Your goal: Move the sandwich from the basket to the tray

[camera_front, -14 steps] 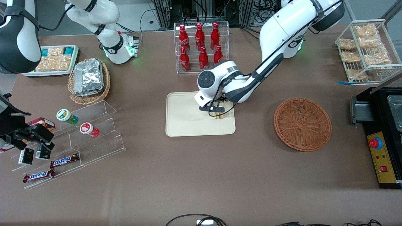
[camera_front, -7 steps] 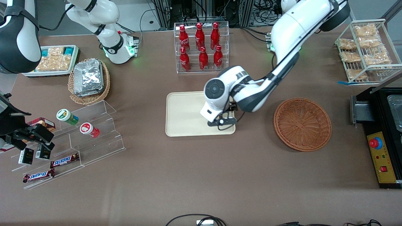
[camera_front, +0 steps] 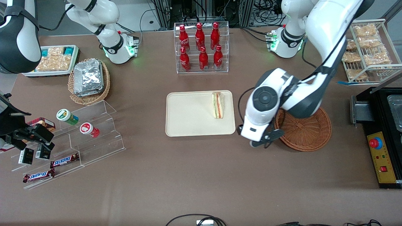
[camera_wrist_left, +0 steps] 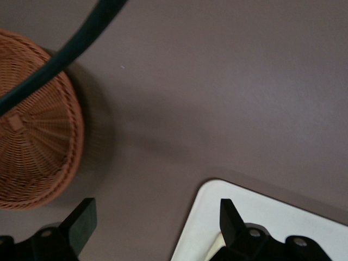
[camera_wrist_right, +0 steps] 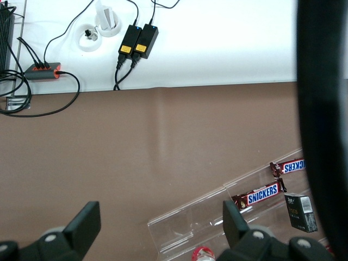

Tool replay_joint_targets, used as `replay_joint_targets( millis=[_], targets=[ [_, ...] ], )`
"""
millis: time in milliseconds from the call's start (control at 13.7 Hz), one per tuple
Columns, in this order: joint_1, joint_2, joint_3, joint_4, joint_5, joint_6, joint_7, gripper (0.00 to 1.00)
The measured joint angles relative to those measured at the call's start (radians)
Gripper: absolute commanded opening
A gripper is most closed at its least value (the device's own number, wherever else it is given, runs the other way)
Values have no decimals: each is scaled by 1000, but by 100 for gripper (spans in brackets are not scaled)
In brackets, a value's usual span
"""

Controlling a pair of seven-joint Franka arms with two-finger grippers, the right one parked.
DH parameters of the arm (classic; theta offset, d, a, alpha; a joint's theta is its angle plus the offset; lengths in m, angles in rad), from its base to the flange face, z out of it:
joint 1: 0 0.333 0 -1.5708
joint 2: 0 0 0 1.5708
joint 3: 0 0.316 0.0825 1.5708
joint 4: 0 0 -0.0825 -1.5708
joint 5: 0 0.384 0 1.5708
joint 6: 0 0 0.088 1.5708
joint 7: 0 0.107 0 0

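Observation:
The sandwich [camera_front: 218,105], a wrapped white-bread wedge with red and green filling, lies on the cream-beige tray [camera_front: 188,125], near the tray's edge that faces the basket. The reddish-brown wicker basket [camera_front: 309,135] is empty, and the working arm's wrist partly covers it. My left gripper [camera_front: 265,142] hangs open and empty above the bare table between the tray and the basket, slightly nearer the front camera than the sandwich. In the left wrist view the gripper [camera_wrist_left: 156,225] has its fingers wide apart, with the basket [camera_wrist_left: 32,141] and a corner of the tray [camera_wrist_left: 261,217] in sight.
A clear rack of red bottles [camera_front: 201,47] stands farther from the camera than the tray. A tan basket of foil packs [camera_front: 89,78], a white snack tray [camera_front: 53,61] and a clear stepped display [camera_front: 94,135] lie toward the parked arm's end. A wire snack rack [camera_front: 367,50] and a black control box [camera_front: 381,157] lie toward the working arm's end.
The gripper let go of the sandwich on the tray, rose and swung away toward the basket. The sandwich now lies uncovered on the tray.

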Motion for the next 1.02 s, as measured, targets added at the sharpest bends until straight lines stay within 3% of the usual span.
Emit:
replay_joint_targets(
  millis=[585, 732, 1024],
  targets=[
    [87, -70, 9, 0, -25, -64, 51, 100],
    [82, -115, 75, -8, -91, -101, 163, 100],
    [57, -296, 295, -104, -238, -146, 504, 100]
  ],
)
